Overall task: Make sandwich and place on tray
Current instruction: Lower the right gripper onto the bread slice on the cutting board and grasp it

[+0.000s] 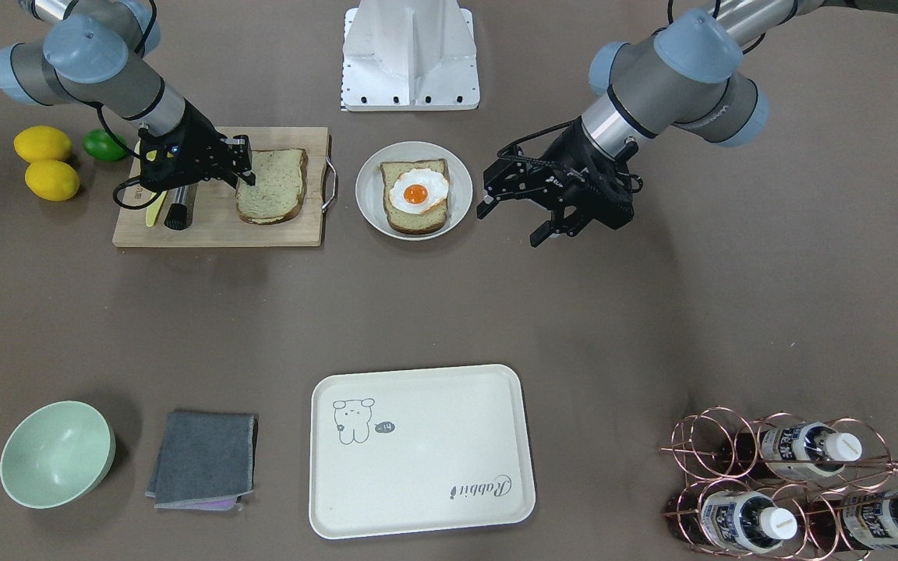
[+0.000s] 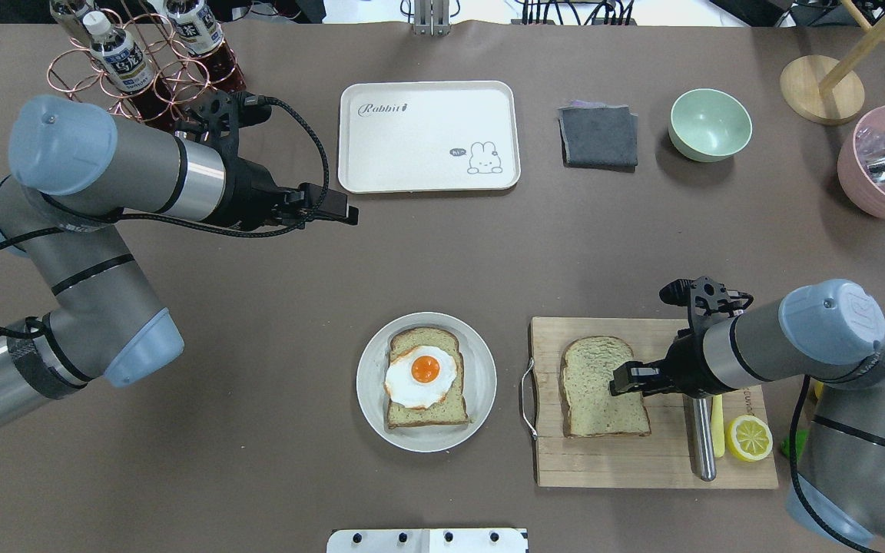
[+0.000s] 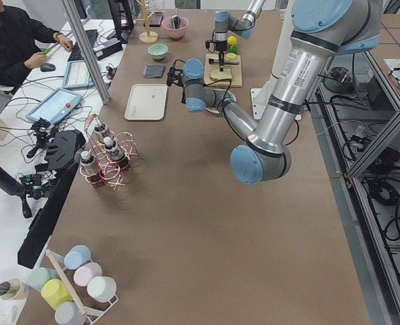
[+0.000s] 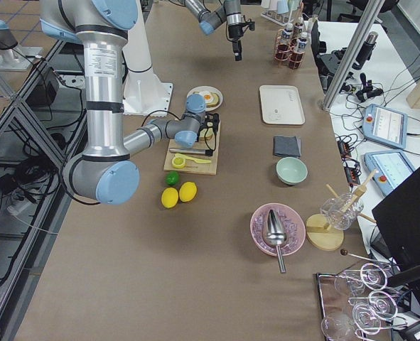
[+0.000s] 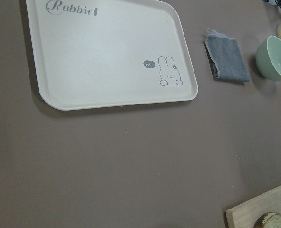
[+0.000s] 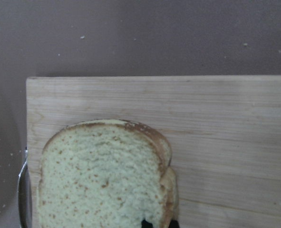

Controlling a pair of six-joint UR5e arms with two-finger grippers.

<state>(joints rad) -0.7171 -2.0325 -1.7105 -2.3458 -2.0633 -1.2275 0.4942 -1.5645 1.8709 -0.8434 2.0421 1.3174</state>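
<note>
Overhead view, left to right.

Far left: a copper wire rack (image 2: 135, 73) with bottles, at the table's far edge.

Your left gripper (image 1: 515, 220) hangs raised above bare table, left of the plate. Its jaws are spread wide and hold nothing.

Centre, far side: the tray (image 2: 412, 157) lies flat with nothing on it, well apart from the bread.

Centre, near side: a round white plate (image 2: 369, 384) carries one bread slice (image 2: 427, 413), with the fried egg (image 2: 421, 375) on top, yolk up. The sandwich is not closed.

Just right of the plate: a wooden cutting board (image 2: 642, 461) with the second slice (image 2: 592, 395) lying flat on its left half.

Your right gripper (image 2: 619, 382) is down at that slice's right edge. In the wrist view its fingertips (image 6: 146, 222) sit close together with the crust between them. You cannot tell whether they actually clamp it.

Right end of the board: a metal-handled tool (image 2: 702, 445) and a lemon half (image 2: 748, 438).

Far side, behind the board: a folded grey cloth (image 2: 598, 137) and a green bowl (image 2: 710, 124).
</note>
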